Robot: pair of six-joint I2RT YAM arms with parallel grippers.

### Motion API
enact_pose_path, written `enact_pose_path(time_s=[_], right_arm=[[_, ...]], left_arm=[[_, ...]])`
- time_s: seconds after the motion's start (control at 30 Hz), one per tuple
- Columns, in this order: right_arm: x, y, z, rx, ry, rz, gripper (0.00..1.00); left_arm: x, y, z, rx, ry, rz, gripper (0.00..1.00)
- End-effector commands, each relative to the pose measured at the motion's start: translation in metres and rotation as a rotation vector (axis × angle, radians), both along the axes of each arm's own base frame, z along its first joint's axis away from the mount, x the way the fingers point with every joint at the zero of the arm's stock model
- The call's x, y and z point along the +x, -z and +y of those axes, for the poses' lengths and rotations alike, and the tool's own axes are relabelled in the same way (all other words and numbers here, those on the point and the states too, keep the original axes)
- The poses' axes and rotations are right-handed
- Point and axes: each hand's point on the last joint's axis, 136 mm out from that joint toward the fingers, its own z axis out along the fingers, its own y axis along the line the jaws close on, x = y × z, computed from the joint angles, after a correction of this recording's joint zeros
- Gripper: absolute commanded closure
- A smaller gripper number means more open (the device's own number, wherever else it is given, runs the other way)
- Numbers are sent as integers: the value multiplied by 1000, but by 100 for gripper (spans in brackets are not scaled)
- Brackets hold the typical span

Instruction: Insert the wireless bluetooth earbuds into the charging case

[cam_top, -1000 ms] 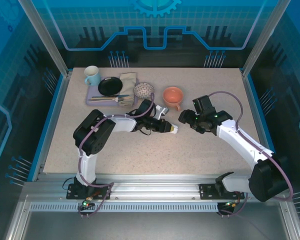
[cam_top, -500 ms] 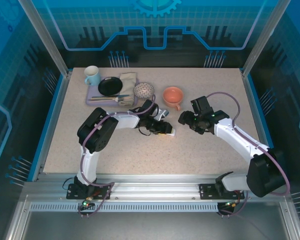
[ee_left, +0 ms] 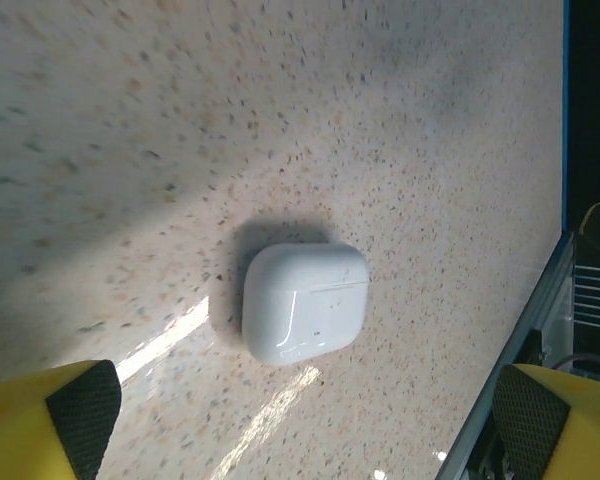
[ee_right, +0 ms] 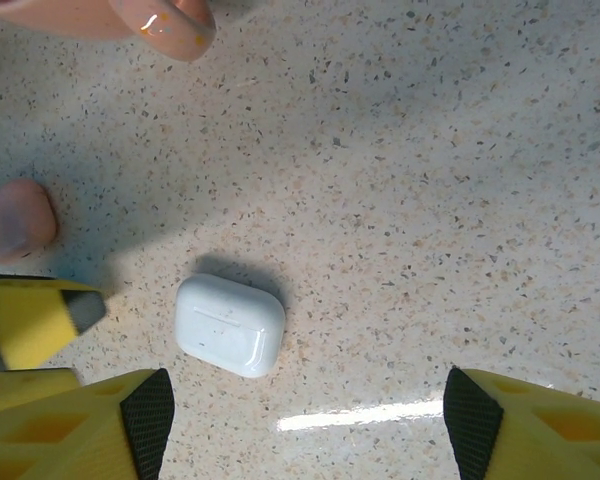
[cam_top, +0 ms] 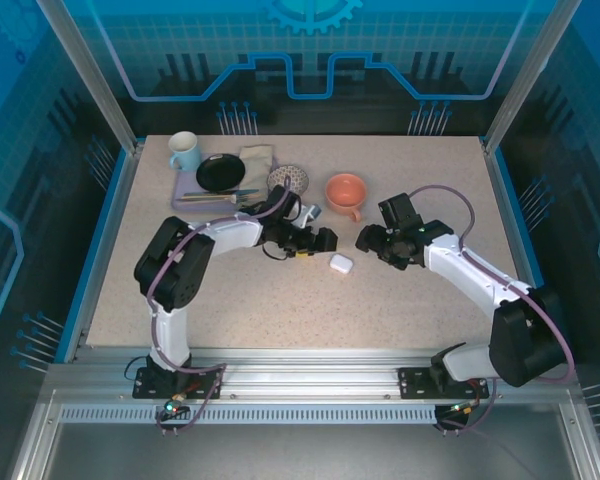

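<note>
At the left, my left gripper [cam_top: 317,241] hung low over the middle of the surface [cam_top: 203,313]. Its jaws were spread wide and pinched nothing. In its wrist view the yellow fingers [ee_left: 75,415] stood at the bottom corners with bare surface between them. Just to its right the white charging case [cam_top: 341,263] lay flat and free, lid down, touching neither arm. Farther right, my right gripper [cam_top: 368,241] faced it from the other side, jaws likewise apart and empty, with the case ahead of them.

I judged the step in hand to be the handling of that case, which sat between the two arms. With the lid shut, the next move called for both arms to draw back and leave the case closed. I expected the smooth, rounded shell to slip under a shallow pinch.

The closed lid hid whether any earbuds already sat inside. A pink case [ee_right: 15,220] lay a little toward the far edge, near the orange cup [cam_top: 346,190]. It was cut off at the side of the right wrist view, and its seam was too soft to read.
</note>
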Motion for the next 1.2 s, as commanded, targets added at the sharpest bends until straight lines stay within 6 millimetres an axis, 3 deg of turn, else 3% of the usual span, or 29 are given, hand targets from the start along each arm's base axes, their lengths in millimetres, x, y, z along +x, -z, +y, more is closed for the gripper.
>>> enact_pose_path(time_s=[0.0, 0.13, 0.17, 0.2, 0.33, 0.47, 0.57, 0.73, 0.83, 0.9, 1.03, 1.17], right_arm=[[1, -8, -9, -44, -7, -44, 23], [9, -33, -17, -97, -51, -131, 16], [11, -41, -22, -127, -53, -152, 3], [14, -49, -27, -163, -69, -179, 0], [31, -78, -58, -310, -64, -262, 0], [49, -106, -104, -537, 8, -421, 0], [61, -108, -122, -634, -45, -522, 0], [72, -53, -136, -681, -88, -551, 0], [71, -20, -133, -664, -108, -590, 0], [71, -6, -129, -645, -119, -620, 0], [80, -13, -113, -638, -218, -729, 0], [78, -3, -103, -564, -262, -826, 0]], left_arm=[[4, -46, 20, 18, -34, -116, 1], [20, -101, 55, 120, -131, -324, 1], [24, -114, 66, 150, -167, -376, 1], [29, -126, 80, 184, -210, -440, 1], [42, -163, 138, 351, -374, -722, 1], [44, -175, 195, 542, -510, -959, 1], [40, -161, 233, 639, -554, -957, 1], [22, -130, 287, 691, -687, -1024, 1], [12, -110, 312, 683, -775, -1008, 1], [10, -93, 321, 671, -785, -981, 1], [15, -51, 316, 611, -734, -913, 1], [27, -45, 304, 540, -698, -934, 1]])
